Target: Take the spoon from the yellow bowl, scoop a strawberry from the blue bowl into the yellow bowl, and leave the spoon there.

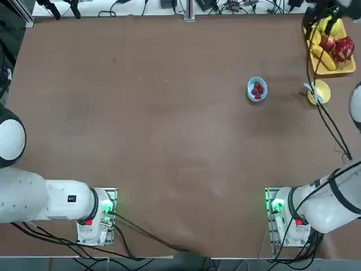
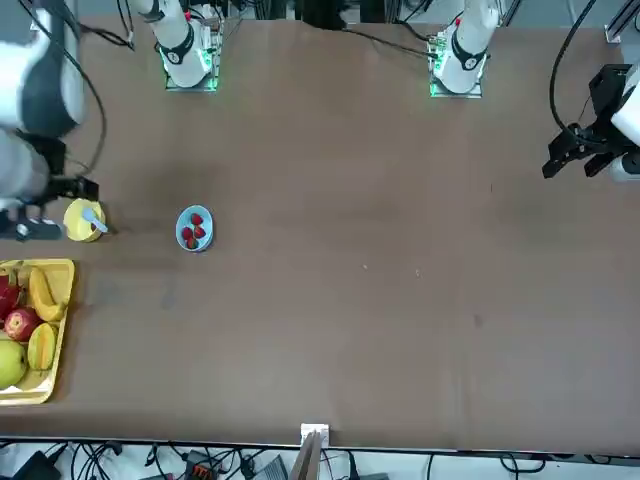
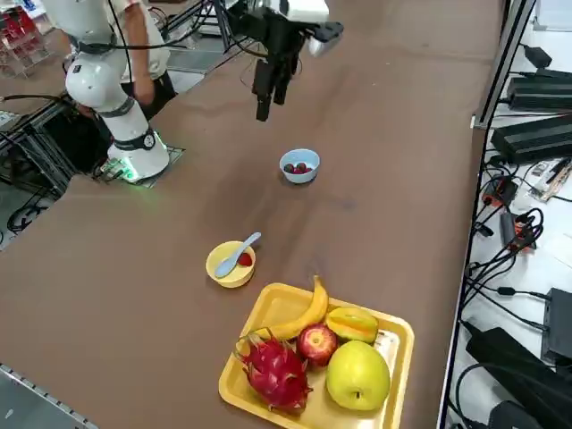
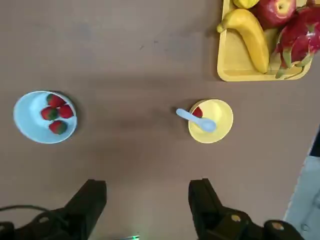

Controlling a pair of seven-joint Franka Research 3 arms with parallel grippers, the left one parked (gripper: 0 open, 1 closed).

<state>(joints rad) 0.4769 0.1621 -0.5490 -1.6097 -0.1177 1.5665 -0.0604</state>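
In the right side view, the spoon (image 3: pixel 236 256) lies in the yellow bowl (image 3: pixel 230 265) at lower centre, handle overhanging the rim. It is probably light, stiff, slippery plastic; pinch mid-handle. The right gripper (image 4: pixel 147 205) hangs empty above, jaws wide apart.

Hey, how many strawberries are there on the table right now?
5: four in the small round light-blue bowl, at and; one in the small round yellow bowl, at, beside the pale plastic spoon. None seems hidden.
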